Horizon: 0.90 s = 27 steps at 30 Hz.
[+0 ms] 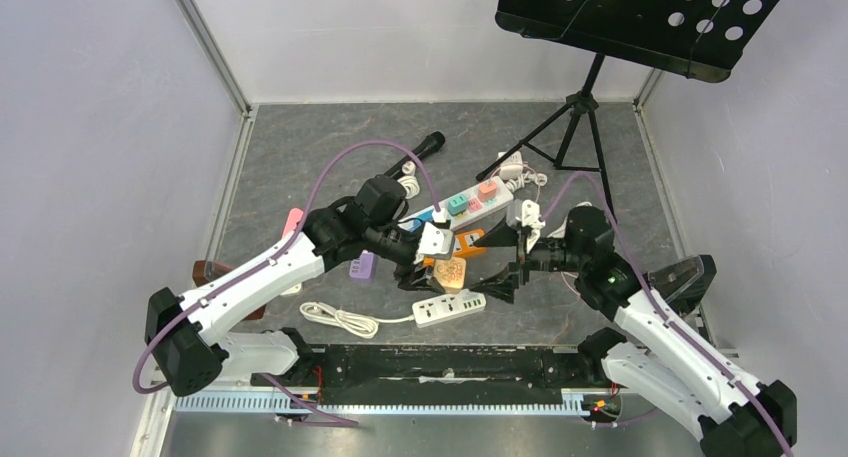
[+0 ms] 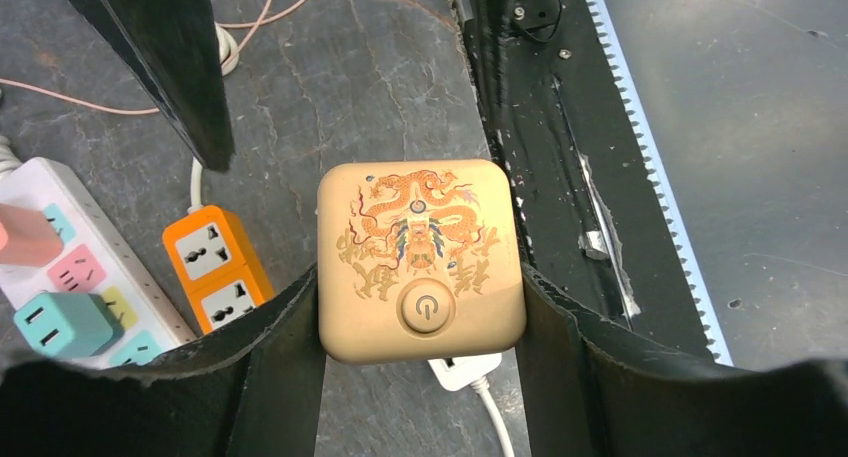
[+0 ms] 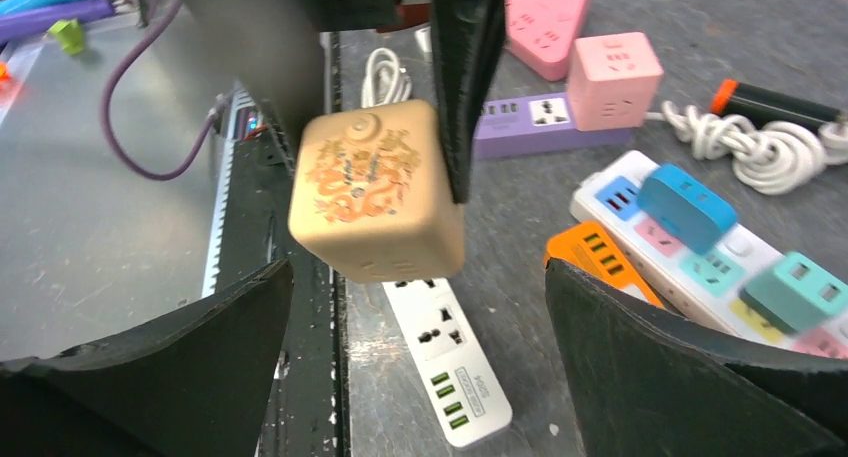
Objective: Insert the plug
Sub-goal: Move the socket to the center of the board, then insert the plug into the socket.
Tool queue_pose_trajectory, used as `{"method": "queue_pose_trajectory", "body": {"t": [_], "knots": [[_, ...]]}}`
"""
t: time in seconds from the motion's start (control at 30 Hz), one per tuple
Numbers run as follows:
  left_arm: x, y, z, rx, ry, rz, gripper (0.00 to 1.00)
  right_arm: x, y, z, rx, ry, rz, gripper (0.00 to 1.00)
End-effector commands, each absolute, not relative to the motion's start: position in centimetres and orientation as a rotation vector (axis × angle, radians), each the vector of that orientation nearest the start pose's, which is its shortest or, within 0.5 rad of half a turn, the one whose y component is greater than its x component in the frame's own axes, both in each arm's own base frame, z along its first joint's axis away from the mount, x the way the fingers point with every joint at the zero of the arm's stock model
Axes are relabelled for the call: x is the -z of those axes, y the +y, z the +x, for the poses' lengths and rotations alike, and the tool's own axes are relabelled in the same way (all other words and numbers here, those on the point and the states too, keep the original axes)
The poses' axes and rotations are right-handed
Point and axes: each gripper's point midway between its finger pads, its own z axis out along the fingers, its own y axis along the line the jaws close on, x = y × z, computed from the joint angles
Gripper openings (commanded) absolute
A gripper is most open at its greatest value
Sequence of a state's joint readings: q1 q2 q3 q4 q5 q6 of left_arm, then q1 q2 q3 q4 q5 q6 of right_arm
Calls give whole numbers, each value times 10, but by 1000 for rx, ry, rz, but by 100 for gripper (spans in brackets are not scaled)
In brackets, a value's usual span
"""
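The whole grey table (image 1: 300,157) is taken in from afar by the top external camera, set above and behind the arms and tilted down, with both bases kept at the bottom edge. The left wrist view is aimed almost straight down between the fingers (image 2: 270,377) of the left gripper (image 2: 421,277) — very close to the gold cube plug (image 2: 421,262). The right wrist view is also held close, but aimed obliquely across the table between the fingers (image 3: 650,357) of the right gripper (image 3: 420,267). The cube, the orange strip (image 2: 218,267) and the white strip (image 3: 445,362) are shared by all three views.
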State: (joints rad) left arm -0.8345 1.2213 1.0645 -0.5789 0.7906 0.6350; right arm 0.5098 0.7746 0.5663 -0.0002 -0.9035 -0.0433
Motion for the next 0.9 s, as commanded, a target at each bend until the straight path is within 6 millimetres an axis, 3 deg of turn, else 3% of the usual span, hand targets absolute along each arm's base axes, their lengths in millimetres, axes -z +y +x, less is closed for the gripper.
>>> {"method": "queue_pose_trajectory", "body": {"t": [0.0, 0.17, 0.27, 0.33, 0.53, 0.6, 0.67, 0.77, 0.8, 0.87], "knots": [[-236, -316, 132, 1048, 1242, 1791, 2, -254, 264, 145, -1127, 1295, -1220, 98], [-239, -318, 135, 1043, 1261, 1775, 2, -250, 281, 142, -1105, 1299, -1251, 96], [-239, -318, 136, 1038, 1267, 1768, 2, -249, 288, 146, -1081, 1318, -1241, 90], [-240, -318, 136, 1037, 1267, 1765, 2, -248, 290, 148, -1071, 1330, -1233, 80], [-241, -316, 134, 1045, 1285, 1749, 2, -249, 291, 153, -1047, 1351, -1219, 26], [-243, -316, 135, 1043, 1290, 1728, 5, -250, 291, 154, -1045, 1365, -1213, 12], [-248, -318, 138, 1038, 1286, 1691, 18, -252, 292, 153, -1054, 1365, -1210, 2], [-257, -320, 144, 1015, 1299, 1613, 47, -258, 293, 156, -1055, 1371, -1171, 0], [-259, -320, 146, 1005, 1295, 1596, 75, -261, 293, 157, -1053, 1370, -1158, 0], [-263, -319, 149, 988, 1291, 1557, 79, -269, 292, 156, -1064, 1352, -1139, 0]]}}
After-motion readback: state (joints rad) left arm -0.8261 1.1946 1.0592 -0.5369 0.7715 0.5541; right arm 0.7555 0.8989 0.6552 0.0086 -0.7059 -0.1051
